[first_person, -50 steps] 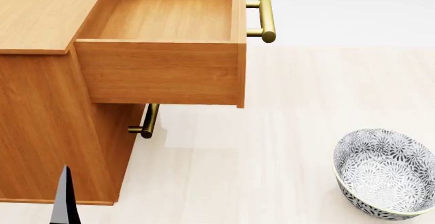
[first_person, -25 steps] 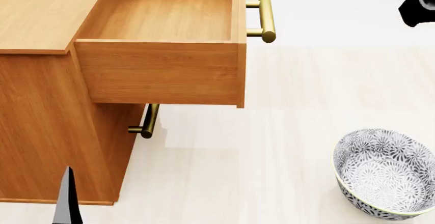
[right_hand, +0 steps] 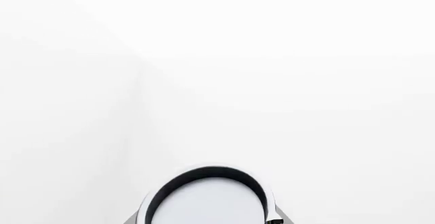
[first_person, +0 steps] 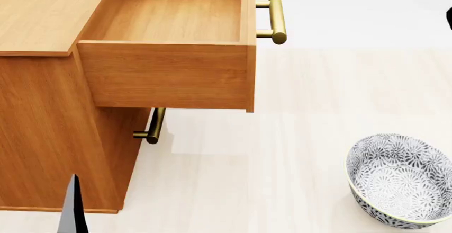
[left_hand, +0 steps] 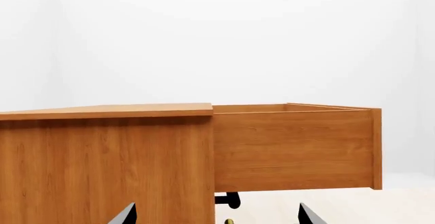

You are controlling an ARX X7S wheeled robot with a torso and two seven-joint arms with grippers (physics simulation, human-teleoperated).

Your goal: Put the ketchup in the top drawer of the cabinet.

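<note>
The cabinet stands at the left, and its top drawer is pulled open and empty, brass handle pointing right. In the left wrist view the drawer juts out of the cabinet. My left gripper is open and empty, low beside the cabinet; one of its fingers shows in the head view. In the right wrist view a round silver lid with a dark rim, the ketchup, sits between my right gripper's fingers. Only a black sliver of the right arm shows at the head view's right edge.
A patterned grey-white bowl stands on the pale floor at the lower right. The lower drawer's brass handle sticks out under the open top drawer.
The black right arm showed at the head view's upper right half a second ago and has since slid almost wholly past the right edge. The drawer and bowl have not moved.
</note>
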